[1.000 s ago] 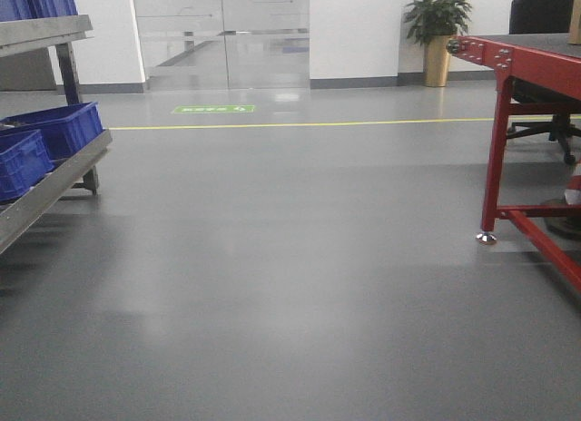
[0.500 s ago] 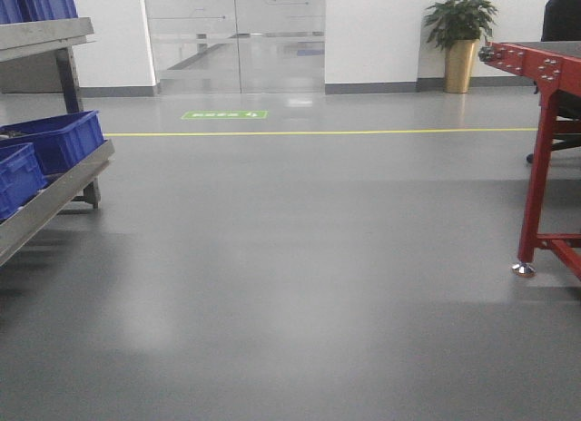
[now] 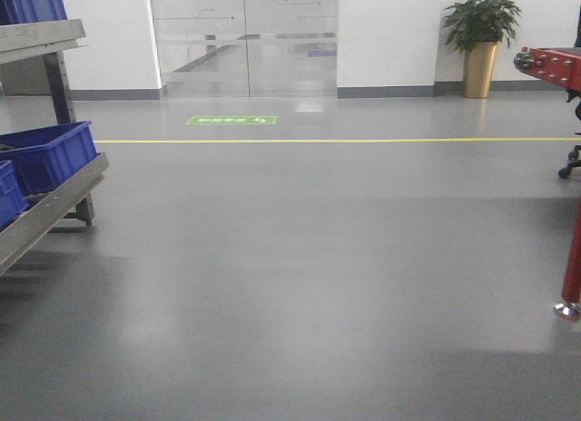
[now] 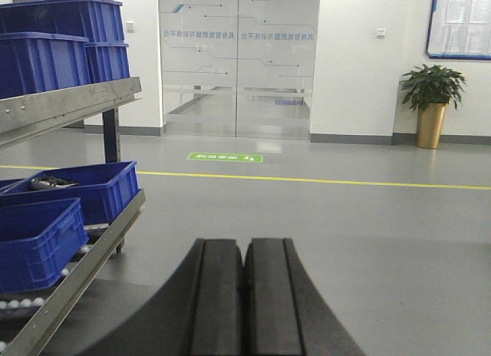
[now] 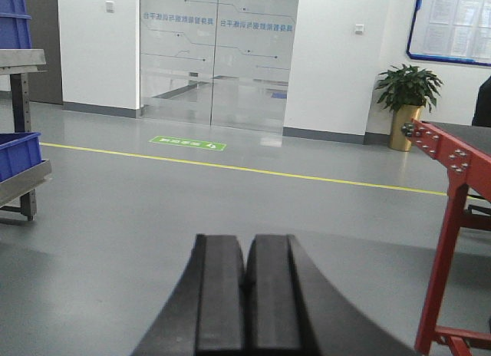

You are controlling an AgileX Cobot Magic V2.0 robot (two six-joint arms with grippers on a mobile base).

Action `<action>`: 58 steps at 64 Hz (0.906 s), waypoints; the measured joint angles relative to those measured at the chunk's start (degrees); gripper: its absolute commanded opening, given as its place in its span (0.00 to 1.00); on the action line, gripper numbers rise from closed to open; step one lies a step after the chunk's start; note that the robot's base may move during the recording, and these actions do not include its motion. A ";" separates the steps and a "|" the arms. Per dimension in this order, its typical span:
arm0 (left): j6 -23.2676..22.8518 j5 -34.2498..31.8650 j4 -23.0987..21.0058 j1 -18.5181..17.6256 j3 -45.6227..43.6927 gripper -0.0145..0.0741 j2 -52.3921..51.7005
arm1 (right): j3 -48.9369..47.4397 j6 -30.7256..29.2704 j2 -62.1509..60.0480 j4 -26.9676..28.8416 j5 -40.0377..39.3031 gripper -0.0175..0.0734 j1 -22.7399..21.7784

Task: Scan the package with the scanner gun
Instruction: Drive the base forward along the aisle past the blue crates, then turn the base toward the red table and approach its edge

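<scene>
Near left: blue plastic crates (image 3: 50, 153) on a sloped metal rack (image 3: 56, 196). Farther off: yellow floor line (image 3: 363, 140), green floor sign (image 3: 231, 121), frosted glass doors (image 3: 245, 40). Far right: potted plant (image 3: 479, 26); red steel frame (image 3: 552, 63) at the right edge.

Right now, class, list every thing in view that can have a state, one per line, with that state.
Left gripper: shut, empty.
Right gripper: shut, empty.
Glass doors: closed.
Blue bins: upright on the rack.
Potted plant: upright.
Package, scanner gun: not in view.
</scene>
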 measured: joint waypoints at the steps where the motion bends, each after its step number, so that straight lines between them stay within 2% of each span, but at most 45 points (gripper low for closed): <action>1: 0.00 0.00 0.00 0.00 0.00 0.04 0.00 | 0.00 0.00 0.00 0.00 0.00 0.01 0.00; 58: 0.00 0.00 0.00 0.00 0.00 0.04 0.00 | 0.00 0.00 0.00 0.00 0.00 0.01 0.00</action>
